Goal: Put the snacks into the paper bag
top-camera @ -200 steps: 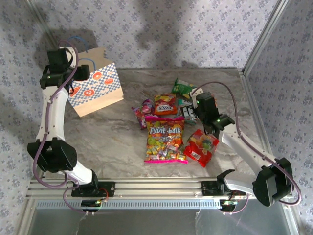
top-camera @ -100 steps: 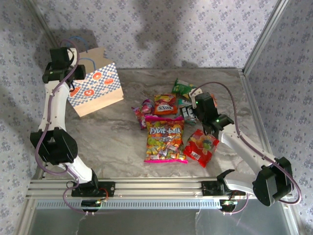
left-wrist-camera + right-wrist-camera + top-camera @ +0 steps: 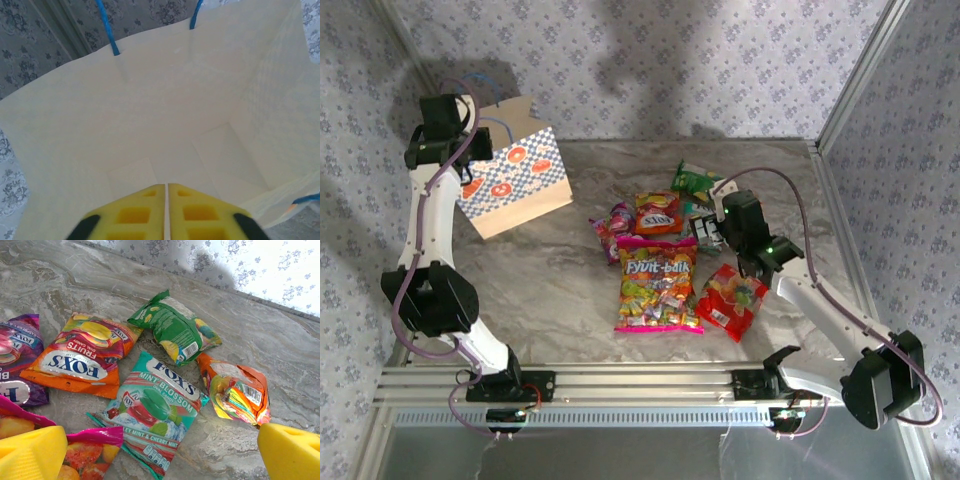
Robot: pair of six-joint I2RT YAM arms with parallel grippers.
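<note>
Right wrist view: my right end effector (image 3: 162, 442) hangs wide open, gripping nothing, over the teal packet (image 3: 152, 410) on the bench (image 3: 300, 355); just beyond lie the orange packet (image 3: 82, 357) and, farther, the green packet (image 3: 175, 330). Left wrist view: my left end effector (image 3: 166, 187), fingers pressed together, points down into the open paper bag (image 3: 165, 100), which stands at the bench's far left
</note>
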